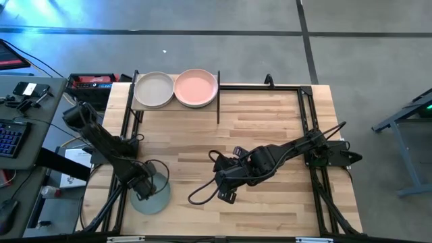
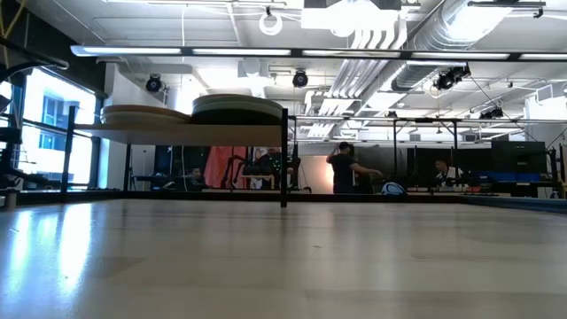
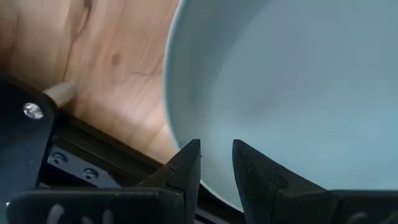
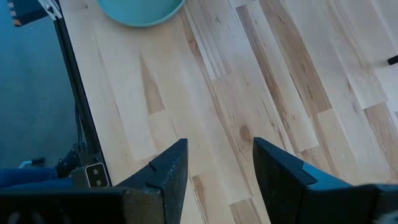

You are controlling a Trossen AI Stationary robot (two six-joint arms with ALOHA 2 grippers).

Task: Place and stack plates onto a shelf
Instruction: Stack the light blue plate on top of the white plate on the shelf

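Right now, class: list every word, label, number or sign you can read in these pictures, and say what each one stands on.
None can be read.
The plates, the shelf and the table show no print.
The red box beside the table carries marks too small to read.

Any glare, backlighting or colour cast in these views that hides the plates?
Low view: ceiling lights and windows backlight the shelf, so its plates look dull in colour, and glare streaks the tabletop. Left wrist view: the pale grey-green plate fills the frame. High view: evenly lit.
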